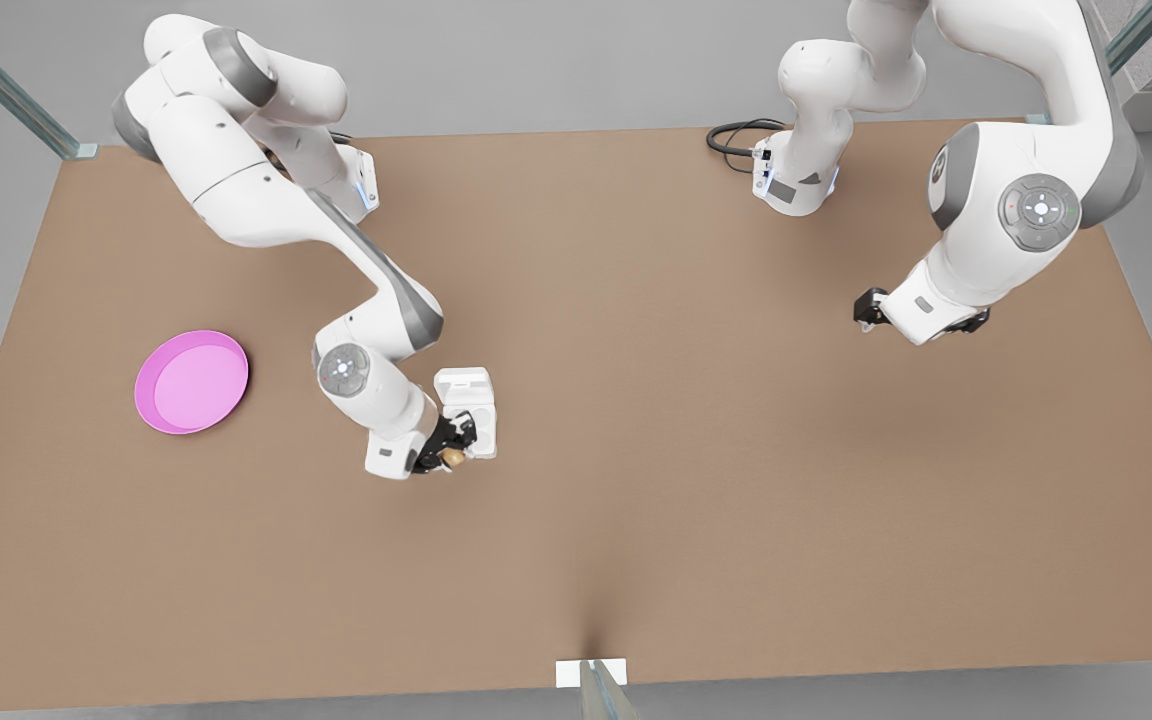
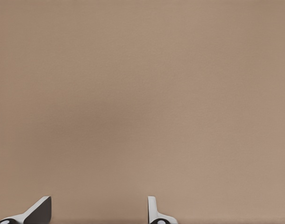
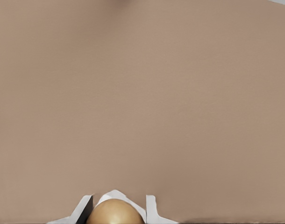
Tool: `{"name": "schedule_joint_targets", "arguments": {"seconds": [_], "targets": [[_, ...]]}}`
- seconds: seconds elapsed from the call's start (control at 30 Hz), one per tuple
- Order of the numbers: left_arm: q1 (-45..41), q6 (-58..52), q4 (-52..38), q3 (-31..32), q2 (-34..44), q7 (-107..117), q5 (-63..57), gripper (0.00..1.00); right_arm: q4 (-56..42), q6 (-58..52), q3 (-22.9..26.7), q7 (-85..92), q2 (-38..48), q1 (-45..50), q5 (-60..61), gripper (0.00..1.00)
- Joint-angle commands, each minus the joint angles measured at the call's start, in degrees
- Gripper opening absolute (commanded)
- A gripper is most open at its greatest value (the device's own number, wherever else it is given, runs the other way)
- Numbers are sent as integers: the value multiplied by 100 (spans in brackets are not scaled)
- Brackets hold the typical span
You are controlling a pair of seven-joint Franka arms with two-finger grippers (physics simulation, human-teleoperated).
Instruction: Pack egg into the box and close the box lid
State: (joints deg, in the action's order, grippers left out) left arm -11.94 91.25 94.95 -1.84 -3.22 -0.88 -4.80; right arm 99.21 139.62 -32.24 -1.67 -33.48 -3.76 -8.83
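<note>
Front view, seen from above: a brown tabletop [image 1: 696,420] w/ two white robot arms. The right gripper [image 1: 448,448], lower left of centre in the frame, is clamped on a tiny tan-brown oval egg [image 1: 453,458], held at the near edge of a small white square egg carton [image 1: 476,425]. The carton's flat white lid [image 1: 463,381] lies open, just above the tray in the frame. In the right wrist view the egg [image 3: 114,212] sits between two pale fingertips [image 3: 153,210], white carton edge behind it. A round pink plate [image 1: 192,381] sits at mid-left, well apart from the carton. The left gripper [image 1: 921,318] hangs over bare table at the frame's right, waiting; the left wrist view shows its fingertips [image 2: 154,210] spread apart, nothing between them.
</note>
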Motion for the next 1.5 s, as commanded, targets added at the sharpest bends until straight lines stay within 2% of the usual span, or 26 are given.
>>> {"name": "schedule_joint_targets", "arguments": {"seconds": [0.0, 0.17, 0.27, 0.4, 0.6, 0.63, 0.87, 0.9, 0.93, 0.97, 1.0, 1.03, 1.07, 1.1, 1.13, 1.17, 1.2, 1.27, 1.3, 1.47], "targets": [[-27, -2, -3, -1, 5, 0, -4, 100, 28, -260, -2, -3384, 0, 24, -101, 39], [-27, 7, -3, -1, -12, 0, -4, 100, 441, -260, -37, -3533, 70, -37, -93, 39], [-27, 7, -3, -1, -12, 9, -4, 100, 810, -269, -678, -3639, 132, -547, -93, 39], [-36, -2, -3, -1, -12, 9, -4, 100, 1144, -242, -854, -3744, 325, -696, -93, 39], [-36, -2, -3, -1, -12, 9, -4, 100, 1162, -234, -854, -3736, 316, -687, -93, 42], [-36, -2, -3, -1, -12, 9, -4, 100, 1162, -260, -854, -3736, 316, -661, -93, 100], [-36, -2, -3, -1, -12, 9, -4, 100, 863, -269, -854, -3683, 299, -643, -110, 100], [-36, 7, -3, -1, -12, 9, -4, 100, 354, -269, -854, -3665, 290, -643, -128, 100], [-36, 7, -3, -1, -74, 0, -12, 100, -560, -418, -845, -3543, 299, -696, -163, 100], [-71, 7, -3, -1, -83, 44, -4, 100, -1088, -462, -819, -2682, 307, -880, -163, 100], [-229, -46, -11, -1, -153, 140, 5, 100, -1272, -699, -863, -952, 342, -1425, -145, 100], [-642, -107, -20, -1, -250, 1193, 23, 100, -1378, -1629, -557, 333, 922, -1540, -128, 100], [-1073, -239, -29, -1, -443, 2363, 207, 93, -1492, -3466, 620, 589, 1502, -1172, -93, 100], [-1574, -292, -81, -1, -539, 3452, 777, 38, -1370, -4355, 2176, 571, 1696, -214, 39, 100], [-1863, -310, -845, -1, -1329, 5533, 1902, 21, -614, -4707, 2697, 369, 2100, 25, 294, 100], [-2505, -239, -2391, -1, -2727, 7548, 2097, 21, -754, -4742, 2688, 360, 2083, -55, 303, 100], [-3024, 760, -2894, -1, -3431, 8708, 2150, 21, -886, -4769, 2635, 132, 2065, 16, 303, 100], [-3630, 2511, -2894, -1, -3853, 10203, 2115, 21, -1088, -5753, 2653, -405, 2030, -116, 505, 100], [-3868, 2793, -2868, -1, -3897, 10388, 1904, 21, -2089, -6060, 2670, -378, 1398, -204, 514, 100], [-4694, 2758, -2780, -1, -3923, 10678, 1930, 21, -2310, -6140, 2653, -448, 1362, -187, 461, 100]]}}
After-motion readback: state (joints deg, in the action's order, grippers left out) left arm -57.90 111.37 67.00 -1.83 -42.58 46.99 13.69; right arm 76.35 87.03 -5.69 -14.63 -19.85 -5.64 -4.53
